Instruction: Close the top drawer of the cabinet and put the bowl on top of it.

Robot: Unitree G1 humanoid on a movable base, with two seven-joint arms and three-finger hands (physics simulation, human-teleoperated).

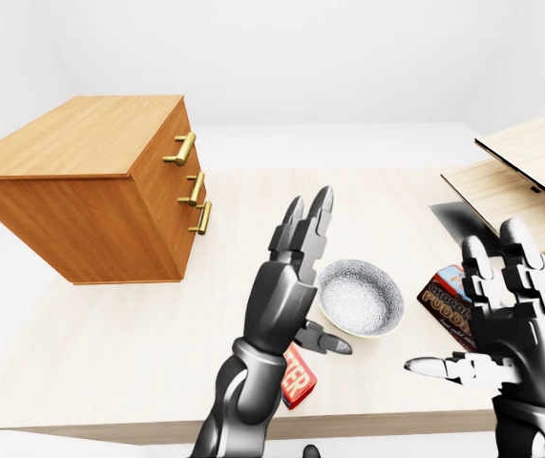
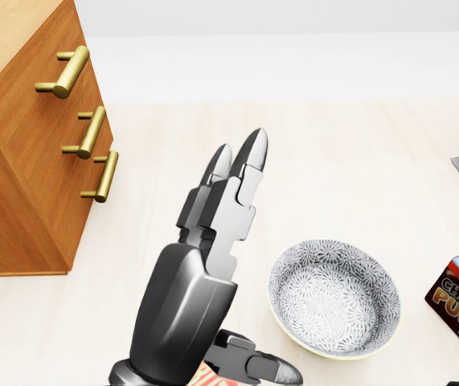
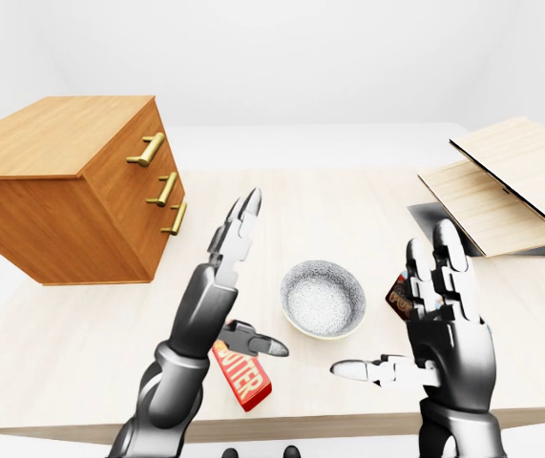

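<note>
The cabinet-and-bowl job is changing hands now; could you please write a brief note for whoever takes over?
Left hand: open, empty, raised beside the bowl.
Right hand: open, empty, on the bowl's other side.
The bowl sits empty on the table, right of the cabinet in the left-eye view.
Top drawer looks shut, flush with the others.
To do: grasp the bowl, set it on the cabinet.

A pale wooden table (image 1: 110,324) carries a wooden cabinet (image 1: 81,181) with three brass handles on its far left, well apart from the patterned bowl (image 1: 358,298) near the middle. A red packet (image 3: 241,374) lies at the near edge, left of the bowl, and a brown pudding box (image 1: 441,298) lies near the bowl's right. Flat light boards (image 1: 530,167) and a dark sheet (image 1: 458,224) lie at the far right.
</note>
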